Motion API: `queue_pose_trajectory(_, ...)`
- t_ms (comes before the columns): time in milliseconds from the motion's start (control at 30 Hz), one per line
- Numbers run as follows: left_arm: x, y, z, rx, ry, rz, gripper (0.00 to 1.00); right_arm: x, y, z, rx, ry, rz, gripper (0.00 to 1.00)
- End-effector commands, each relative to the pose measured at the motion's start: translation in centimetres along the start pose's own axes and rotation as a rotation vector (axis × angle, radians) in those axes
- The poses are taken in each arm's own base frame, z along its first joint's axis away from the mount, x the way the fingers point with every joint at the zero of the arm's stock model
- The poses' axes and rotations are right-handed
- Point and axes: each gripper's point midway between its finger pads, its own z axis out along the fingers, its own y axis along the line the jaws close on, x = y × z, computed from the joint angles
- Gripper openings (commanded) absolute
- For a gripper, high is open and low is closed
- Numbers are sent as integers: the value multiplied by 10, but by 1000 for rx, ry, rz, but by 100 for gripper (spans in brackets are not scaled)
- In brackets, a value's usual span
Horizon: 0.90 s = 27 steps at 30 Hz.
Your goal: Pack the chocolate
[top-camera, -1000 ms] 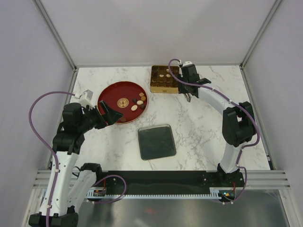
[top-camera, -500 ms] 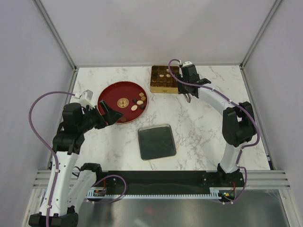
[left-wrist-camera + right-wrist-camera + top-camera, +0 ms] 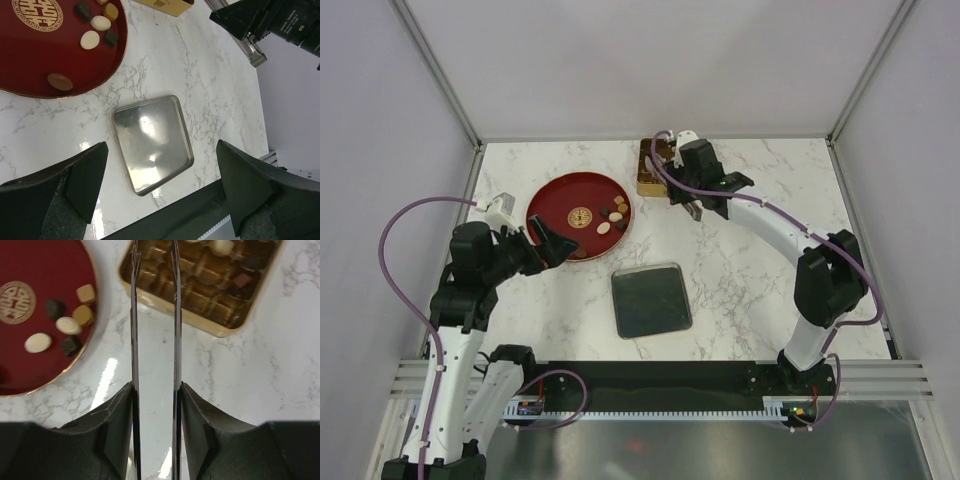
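Brown and cream chocolate pieces (image 3: 68, 325) lie in a round red dish (image 3: 30, 365). Right jaws hang part-open, empty, beside a square gold tin (image 3: 210, 326); left jaws gape empty.

Top view: the right arm (image 3: 760, 215) covers most of the gold tin (image 3: 647, 178); only its left strip shows. The chocolate pieces (image 3: 612, 214) in the red dish (image 3: 555, 200) are mostly round, oval or square. Left wrist view: the top and left edges cut off the dish; the top edge cuts off the tin. Right wrist view: the right fingers (image 3: 120, 425) run past the top edge, so their tips are not visible.
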Motion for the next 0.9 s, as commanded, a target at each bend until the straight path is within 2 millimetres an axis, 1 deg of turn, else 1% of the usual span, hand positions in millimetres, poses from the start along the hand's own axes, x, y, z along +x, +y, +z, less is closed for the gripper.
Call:
queue_pose_trajectory(0, -2, -3, -2, 17, -15, 20, 98, -19, 50, -18, -129, -67, -56, 48)
queue_pose_trajectory(33, -1, -3, -3, 18, -13, 18, 98, -13, 70, -19, -167, -57, -79, 48)
queue_pose_trajectory(100, -1, -2, -3, 14, -16, 18, 98, -5, 90, -18, -216, -43, -110, 48)
queue_pose_trajectory(133, -1, -2, -3, 12, -15, 17, 98, 3, 102, -16, -235, -26, -132, 48)
queue_pose_trajectory(200, -1, -2, -3, 13, -16, 18, 98, 11, 114, -13, -261, -10, -151, 48)
queue_pose_trajectory(233, 0, -1, -3, 11, -14, 17, 98, 17, 124, -11, -276, 4, -166, 48)
queue_pose_trajectory(267, -1, -1, -3, 12, -15, 19, 98, 21, 127, -10, -280, 11, -173, 48)
queue_pose_trajectory(300, -1, -1, -3, 11, -16, 22, 98, 26, 136, -10, -316, 22, -181, 48)
queue_pose_trajectory(333, -2, -2, -3, 11, -17, 23, 98, 32, 141, -6, -323, 34, -187, 48)
queue_pose_trajectory(467, -4, -3, -3, 12, -18, 25, 98, 40, 153, 4, -342, 47, -197, 49)
queue_pose_trajectory(500, -4, -3, -3, 11, -17, 24, 98, 45, 155, 9, -341, 58, -201, 49)
queue_pose_trajectory(533, -4, -2, -2, 11, -16, 25, 98, 41, 156, 10, -339, 50, -198, 49)
queue_pose_trajectory(600, -3, -1, -1, 7, -13, 23, 98, 41, 160, 13, -343, 47, -208, 49)
queue_pose_trajectory(700, -3, -1, 0, 5, -10, 23, 98, 45, 162, 24, -326, 56, -222, 49)
queue_pose_trajectory(767, -4, -1, -1, 6, -12, 25, 98, 43, 162, 25, -323, 53, -226, 50)
queue_pose_trajectory(867, -5, -2, -1, 6, -15, 28, 98, 42, 156, 29, -277, 45, -239, 49)
